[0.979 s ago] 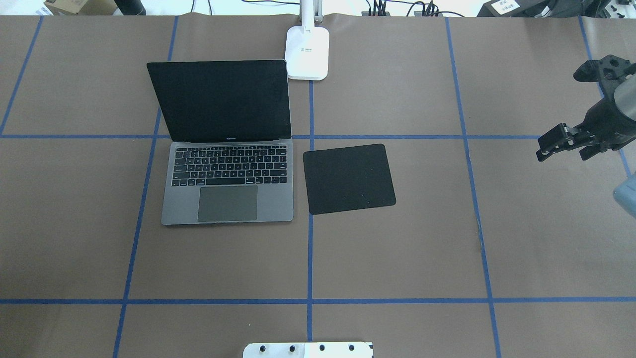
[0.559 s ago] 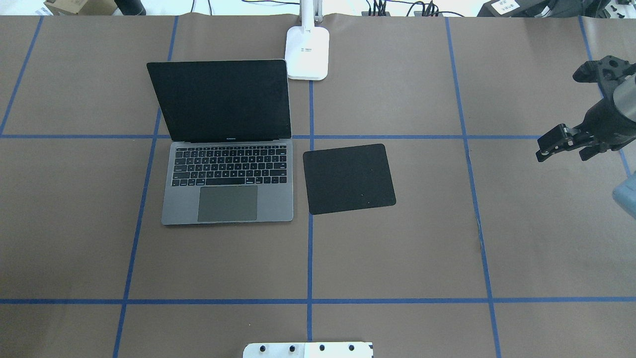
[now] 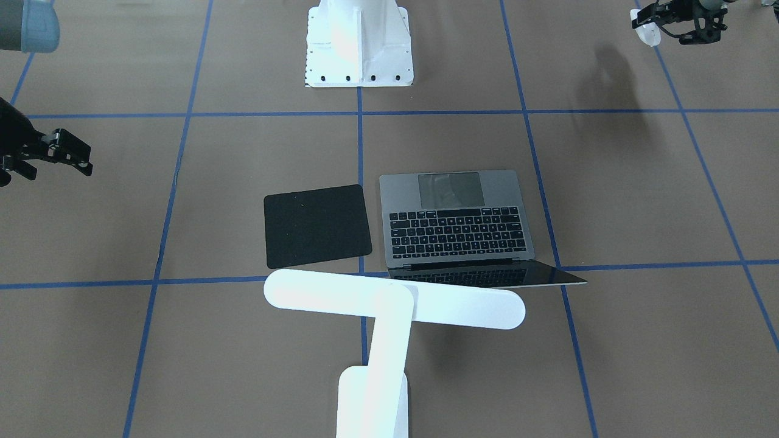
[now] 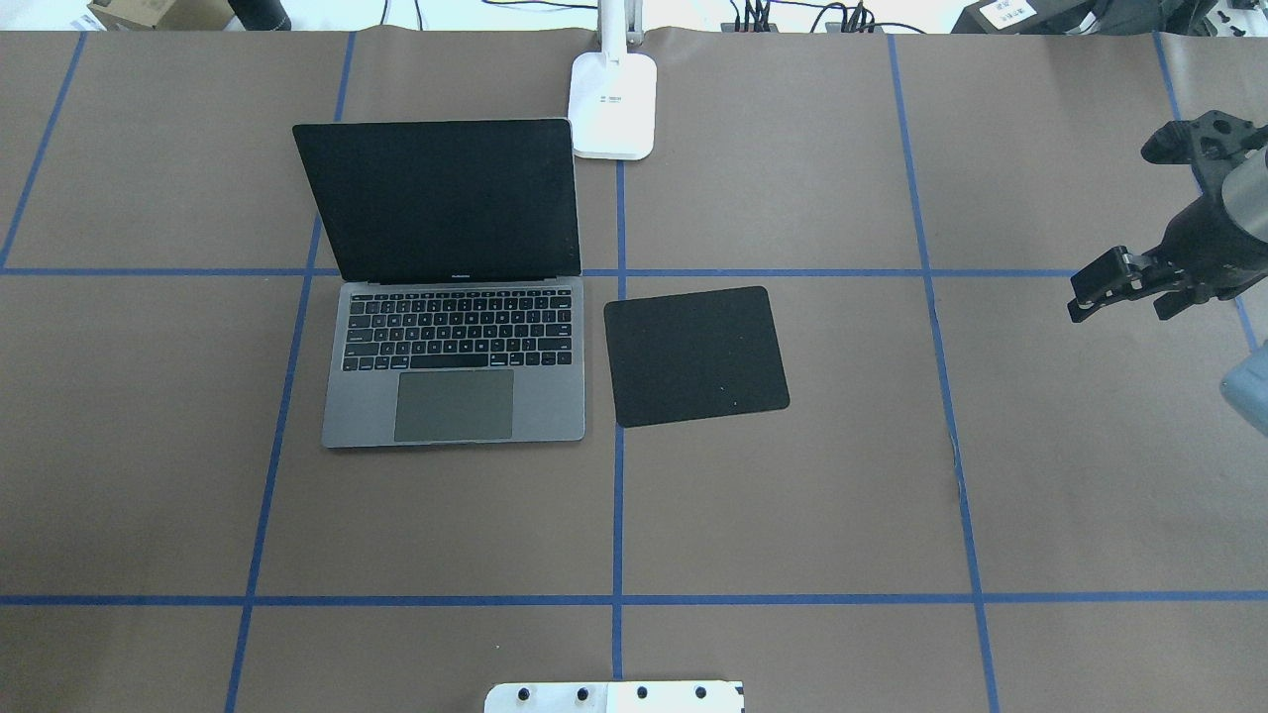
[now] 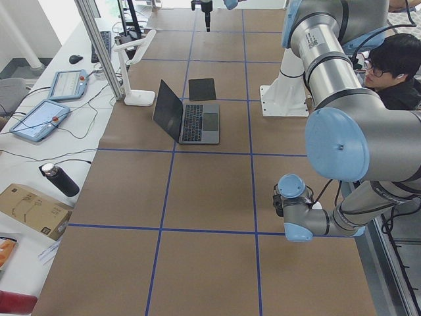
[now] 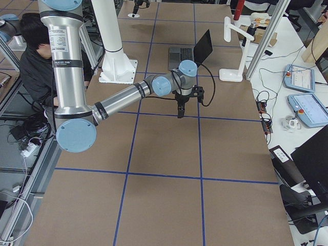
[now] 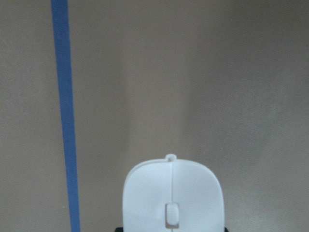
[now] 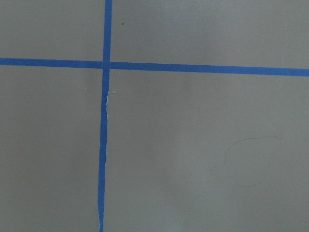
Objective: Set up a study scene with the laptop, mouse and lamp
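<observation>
Pinching the mouse between the fingers of the left gripper, out at the robot's far left, level with the white pedestal, over the brown table and well apart from the other things. Farther out, hanging the right gripper above the table's right side, fingers spread. In the same band, resting the laptop open, screen dark, with a black pad lying just beside its right side, slightly skewed. Farthest, standing the lamp at the table's far edge, base just beyond the screen's right corner.
</observation>
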{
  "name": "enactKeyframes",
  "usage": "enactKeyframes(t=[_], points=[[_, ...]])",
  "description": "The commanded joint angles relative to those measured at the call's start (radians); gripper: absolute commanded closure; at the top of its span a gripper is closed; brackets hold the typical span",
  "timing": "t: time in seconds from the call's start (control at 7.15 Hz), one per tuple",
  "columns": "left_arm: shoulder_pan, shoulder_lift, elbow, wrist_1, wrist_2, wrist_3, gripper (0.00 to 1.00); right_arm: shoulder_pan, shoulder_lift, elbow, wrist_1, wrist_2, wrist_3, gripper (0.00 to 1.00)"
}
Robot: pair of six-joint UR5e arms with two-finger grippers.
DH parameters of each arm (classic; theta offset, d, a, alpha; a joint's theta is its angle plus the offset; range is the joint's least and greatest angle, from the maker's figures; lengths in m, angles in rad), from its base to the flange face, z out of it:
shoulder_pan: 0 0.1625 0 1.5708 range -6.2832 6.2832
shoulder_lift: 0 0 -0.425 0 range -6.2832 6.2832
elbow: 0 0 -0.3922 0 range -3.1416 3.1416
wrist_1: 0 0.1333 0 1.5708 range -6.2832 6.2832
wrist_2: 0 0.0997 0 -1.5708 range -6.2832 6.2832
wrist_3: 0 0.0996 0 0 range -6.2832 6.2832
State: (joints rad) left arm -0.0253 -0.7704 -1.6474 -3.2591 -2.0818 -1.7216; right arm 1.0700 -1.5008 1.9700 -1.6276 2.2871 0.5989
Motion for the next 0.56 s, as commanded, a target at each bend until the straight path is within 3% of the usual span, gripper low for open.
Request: enactKeyframes(t=[0.0,0.42], points=[[-0.045,0.0,-0.002,-0.001,-0.023,0.011,0.41,-0.005,0.001,-0.008,0.0,0.0,0.001,0.01],[-0.065,-0.004,-0.012,0.001,-0.014,0.036,0.46,-0.013,0.005,-0.019,0.002,-0.001,0.001,0.01]])
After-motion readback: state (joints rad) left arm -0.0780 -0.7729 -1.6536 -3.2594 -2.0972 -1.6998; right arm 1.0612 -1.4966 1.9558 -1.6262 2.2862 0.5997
